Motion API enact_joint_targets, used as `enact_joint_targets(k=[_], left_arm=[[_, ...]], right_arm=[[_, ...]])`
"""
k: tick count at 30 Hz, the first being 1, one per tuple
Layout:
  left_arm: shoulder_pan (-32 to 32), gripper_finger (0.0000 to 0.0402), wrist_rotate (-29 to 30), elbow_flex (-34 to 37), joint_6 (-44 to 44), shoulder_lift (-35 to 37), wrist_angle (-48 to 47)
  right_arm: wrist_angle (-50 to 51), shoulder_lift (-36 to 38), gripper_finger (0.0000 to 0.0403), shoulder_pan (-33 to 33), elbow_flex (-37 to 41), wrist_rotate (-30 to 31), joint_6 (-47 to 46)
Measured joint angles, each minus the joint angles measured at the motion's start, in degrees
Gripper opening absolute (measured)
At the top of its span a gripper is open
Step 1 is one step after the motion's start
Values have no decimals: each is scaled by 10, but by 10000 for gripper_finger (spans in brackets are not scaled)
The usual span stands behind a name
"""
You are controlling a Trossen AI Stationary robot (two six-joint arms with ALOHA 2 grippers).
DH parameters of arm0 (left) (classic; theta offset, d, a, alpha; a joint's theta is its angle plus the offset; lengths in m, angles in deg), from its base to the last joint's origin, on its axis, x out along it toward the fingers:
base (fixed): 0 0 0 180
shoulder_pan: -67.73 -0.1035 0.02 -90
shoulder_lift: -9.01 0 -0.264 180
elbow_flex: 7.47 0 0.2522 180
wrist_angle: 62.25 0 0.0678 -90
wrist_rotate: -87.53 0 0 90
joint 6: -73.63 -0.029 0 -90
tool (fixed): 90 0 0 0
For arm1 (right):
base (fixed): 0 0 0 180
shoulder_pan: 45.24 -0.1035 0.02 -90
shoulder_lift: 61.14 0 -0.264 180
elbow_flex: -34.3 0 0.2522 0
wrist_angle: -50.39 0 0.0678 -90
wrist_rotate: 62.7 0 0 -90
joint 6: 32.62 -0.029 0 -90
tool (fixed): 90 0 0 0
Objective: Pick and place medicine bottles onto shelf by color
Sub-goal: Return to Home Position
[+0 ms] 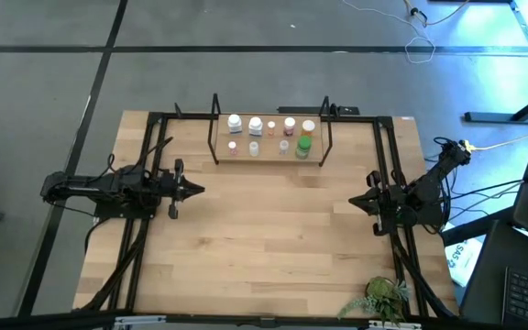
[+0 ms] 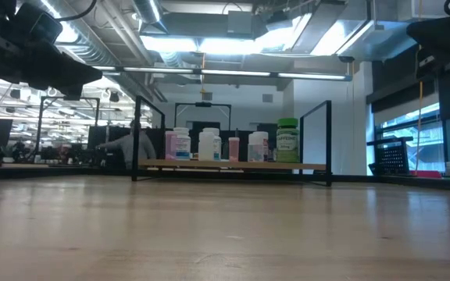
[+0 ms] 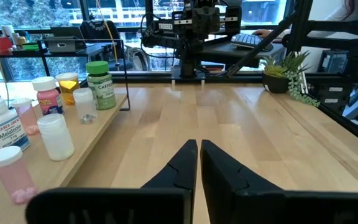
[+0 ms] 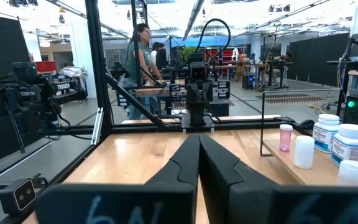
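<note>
Several small medicine bottles stand on the light wood shelf near the table's far edge: white ones, pink ones, an orange one and a green one at its right end. They also show in the low view, with the green bottle on the right. My left gripper hovers shut over the table's left side, pointing right, empty. My right gripper hovers shut at the right side, pointing left, empty.
A leafy green plant stands at the table's near right corner. Black frame rails run along the table's left and right sides. Wide bare tabletop lies between the two grippers. A person stands in the room beyond the table.
</note>
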Motion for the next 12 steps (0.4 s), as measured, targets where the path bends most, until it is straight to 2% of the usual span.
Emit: enact_joint_targets(k=[12], left_arm=[[0,1,0,0,0,0,0]], right_arm=[[0,0,12,0,0,0,0]])
